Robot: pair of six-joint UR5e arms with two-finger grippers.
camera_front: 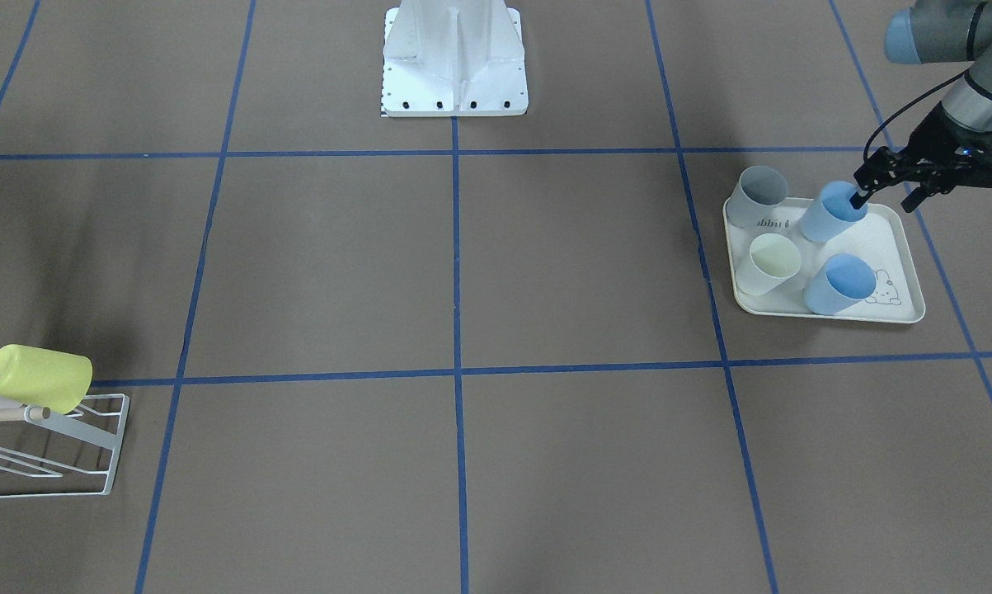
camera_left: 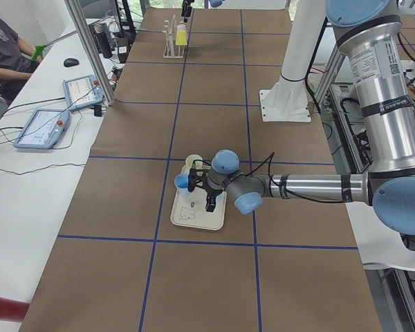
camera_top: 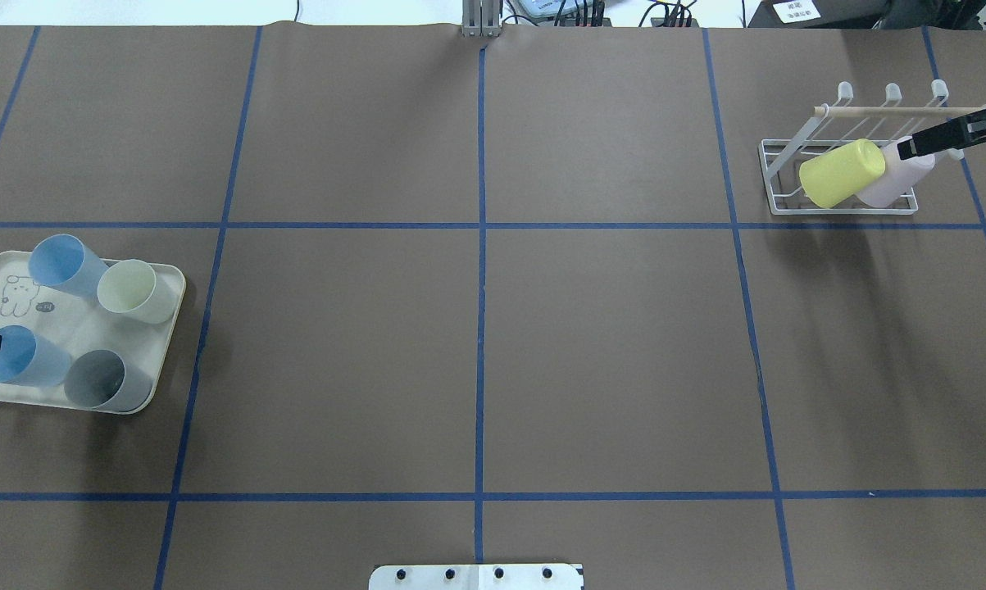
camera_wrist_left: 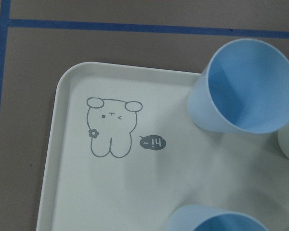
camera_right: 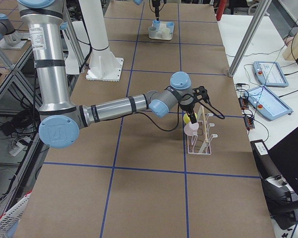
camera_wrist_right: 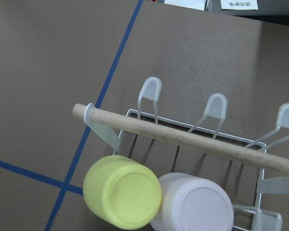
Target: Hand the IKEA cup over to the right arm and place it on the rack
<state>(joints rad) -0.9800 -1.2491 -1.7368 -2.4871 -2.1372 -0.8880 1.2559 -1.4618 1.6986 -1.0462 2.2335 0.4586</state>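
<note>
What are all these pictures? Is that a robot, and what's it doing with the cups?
Yes: a robot with two arms, each ending in a pinching gripper. Cameras look from above, from in front, from both table ends and from each wrist. On the table is a tray of cups. The left gripper, open, dips one finger into a blue cup. At the other end, a wire rack holds a yellow cup and a pink cup, with the right gripper close by.

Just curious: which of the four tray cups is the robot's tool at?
The light blue plastic cup beside the grey plastic cup, with the left tool at its rim; the other blue cup stands by the rabbit drawing.
</note>
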